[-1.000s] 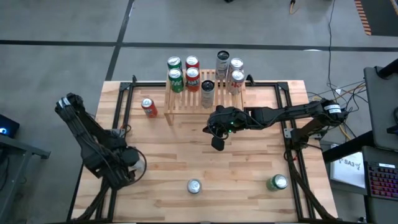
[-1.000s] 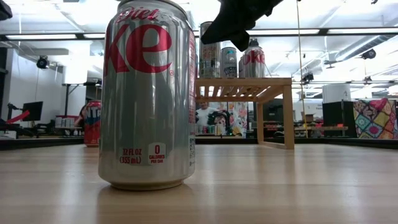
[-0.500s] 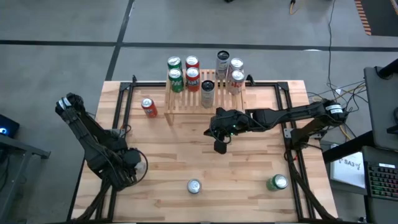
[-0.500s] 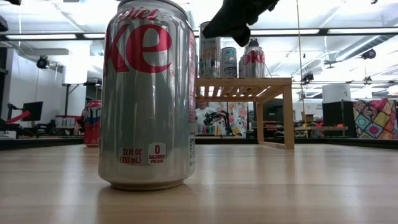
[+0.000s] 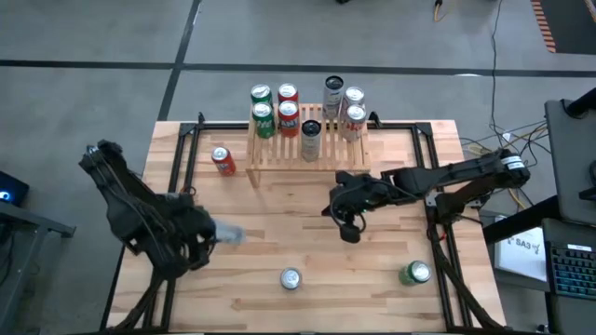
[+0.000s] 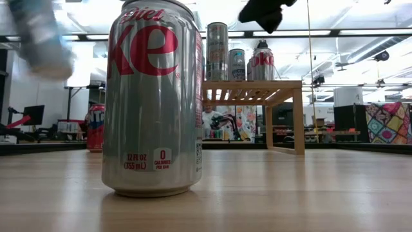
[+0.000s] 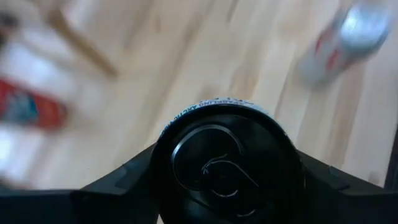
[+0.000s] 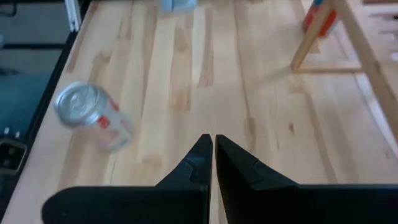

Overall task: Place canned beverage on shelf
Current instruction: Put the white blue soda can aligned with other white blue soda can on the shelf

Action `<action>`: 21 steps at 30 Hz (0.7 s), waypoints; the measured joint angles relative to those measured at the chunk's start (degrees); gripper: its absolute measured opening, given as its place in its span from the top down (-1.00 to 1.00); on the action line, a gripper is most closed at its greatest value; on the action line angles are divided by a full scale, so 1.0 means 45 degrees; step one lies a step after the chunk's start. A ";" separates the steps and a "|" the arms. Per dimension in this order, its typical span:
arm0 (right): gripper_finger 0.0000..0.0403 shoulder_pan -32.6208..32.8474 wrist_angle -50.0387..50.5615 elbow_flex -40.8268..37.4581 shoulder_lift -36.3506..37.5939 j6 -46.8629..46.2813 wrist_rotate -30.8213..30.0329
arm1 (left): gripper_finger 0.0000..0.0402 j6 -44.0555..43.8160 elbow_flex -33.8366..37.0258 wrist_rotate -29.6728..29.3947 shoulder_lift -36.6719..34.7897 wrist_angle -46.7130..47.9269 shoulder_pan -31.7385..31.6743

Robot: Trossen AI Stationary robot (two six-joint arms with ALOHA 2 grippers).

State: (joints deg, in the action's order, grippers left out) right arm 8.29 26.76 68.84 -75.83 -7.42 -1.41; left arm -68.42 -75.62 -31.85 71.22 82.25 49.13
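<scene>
The shelf (image 5: 307, 149) stands at the table's far edge with several upright cans on its slats. My left gripper (image 5: 200, 237) is over the table's left side, shut on a pale can (image 5: 228, 234) with a black top (image 7: 217, 165). In the low view this can (image 6: 42, 38) is a blur, high up. My right gripper (image 5: 349, 228) hangs shut and empty in front of the shelf's right end, above the table (image 8: 211, 146). My left gripper pinches the can's side wall near its black top, one finger (image 7: 118, 183) on each side. The top faces back toward the wrist. The can is lifted clear of the table and tilted, its body sticking out toward the table's right.
A silver Diet Coke can (image 5: 291, 278) stands near the front edge, seen close up in the low view (image 6: 154, 96). A green can (image 5: 416, 273) stands at the front right. A red can (image 5: 222, 160) stands left of the shelf. Bare wood lies between the arms.
My left gripper has risen with the can, which now shows high up in the low view. My right gripper, still shut, has drawn back from the shelf toward the table's right and near edges.
</scene>
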 joint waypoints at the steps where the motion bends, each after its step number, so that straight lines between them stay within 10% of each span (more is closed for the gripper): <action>1: 0.95 0.0059 0.0204 0.0000 0.0023 0.0000 0.0003 | -0.18 0.0484 -0.0398 -0.0490 0.0000 -0.0085 -0.0219; 14: 0.95 0.0185 0.2306 -0.0242 0.0301 -0.0679 -0.0015 | -0.18 0.8866 -0.4684 -0.1625 0.0399 -0.0763 -0.5091; 21: 0.95 0.0185 0.0720 -0.1153 0.0828 -0.0176 -0.0026 | -0.18 1.0250 -0.5067 -0.0918 0.0824 -0.0928 -0.7427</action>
State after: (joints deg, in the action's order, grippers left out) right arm 9.13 30.00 63.65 -72.10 -8.21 -1.53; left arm -22.30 -98.42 -35.98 74.93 78.07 15.71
